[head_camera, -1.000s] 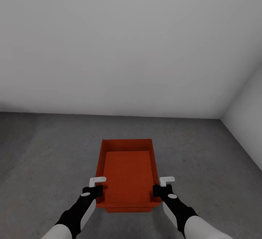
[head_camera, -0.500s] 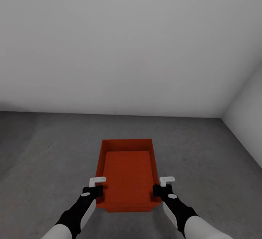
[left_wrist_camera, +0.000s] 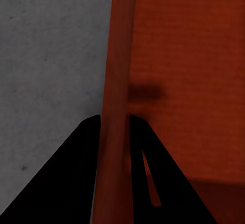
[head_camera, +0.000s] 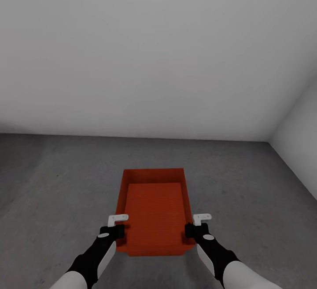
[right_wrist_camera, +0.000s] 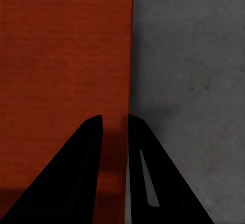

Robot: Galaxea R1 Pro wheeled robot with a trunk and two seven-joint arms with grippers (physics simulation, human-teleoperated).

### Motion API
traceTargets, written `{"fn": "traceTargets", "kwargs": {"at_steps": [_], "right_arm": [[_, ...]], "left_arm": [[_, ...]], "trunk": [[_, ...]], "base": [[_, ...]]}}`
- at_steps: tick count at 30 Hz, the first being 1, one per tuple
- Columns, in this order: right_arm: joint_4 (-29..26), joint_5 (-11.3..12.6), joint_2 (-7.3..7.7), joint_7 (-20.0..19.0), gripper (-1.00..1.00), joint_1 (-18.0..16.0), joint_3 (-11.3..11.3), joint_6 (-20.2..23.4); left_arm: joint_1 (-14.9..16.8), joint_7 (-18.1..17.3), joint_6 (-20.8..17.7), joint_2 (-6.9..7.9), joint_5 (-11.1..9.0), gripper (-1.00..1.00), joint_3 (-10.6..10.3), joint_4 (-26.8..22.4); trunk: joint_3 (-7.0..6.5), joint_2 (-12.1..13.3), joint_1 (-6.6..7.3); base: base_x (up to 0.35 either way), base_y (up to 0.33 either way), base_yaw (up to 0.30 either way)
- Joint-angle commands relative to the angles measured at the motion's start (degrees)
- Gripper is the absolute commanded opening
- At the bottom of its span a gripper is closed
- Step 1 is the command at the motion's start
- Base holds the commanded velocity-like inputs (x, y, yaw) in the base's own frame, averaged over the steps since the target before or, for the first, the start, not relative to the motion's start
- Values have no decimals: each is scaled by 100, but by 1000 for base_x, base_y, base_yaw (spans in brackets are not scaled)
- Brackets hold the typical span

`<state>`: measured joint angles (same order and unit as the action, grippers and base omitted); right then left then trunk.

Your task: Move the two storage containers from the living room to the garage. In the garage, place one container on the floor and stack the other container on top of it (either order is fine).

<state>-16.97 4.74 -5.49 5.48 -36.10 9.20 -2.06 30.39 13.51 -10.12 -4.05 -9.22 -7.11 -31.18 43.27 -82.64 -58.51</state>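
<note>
A red-orange bin [head_camera: 154,210] sits low over the dark grey garage floor [head_camera: 57,192], gripped at both long rims by the robot's two arms. The left gripper [head_camera: 118,227] has its jaws clamped on the bin's left wall, one finger inside and one outside; the right gripper [head_camera: 196,226] pinches the right wall the same way. Bare floor lies open on every side of the bin. A plain pale wall [head_camera: 154,60] closes the space ahead, meeting a second wall [head_camera: 299,148] in a corner to the right. Whether the bin touches the floor cannot be told. No writing is legible on it.
</note>
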Motion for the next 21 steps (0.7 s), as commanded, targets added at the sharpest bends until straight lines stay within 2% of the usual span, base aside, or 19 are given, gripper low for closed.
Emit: {"fn": "traceTargets", "kwargs": {"at_steps": [1,21], "right_arm": [[20,62,66,469,-100,-3,-103,-44],[25,62,66,472,-100,-3,-100,-58]], "left_arm": [[4,83,-34,9,26,-100,34,-183],[4,88,-34,10,23,-100,27,-204]], "trunk": [[23,-44,-22],[41,-84,-44]], "base": [[0,0,0],[11,0,0]]}}
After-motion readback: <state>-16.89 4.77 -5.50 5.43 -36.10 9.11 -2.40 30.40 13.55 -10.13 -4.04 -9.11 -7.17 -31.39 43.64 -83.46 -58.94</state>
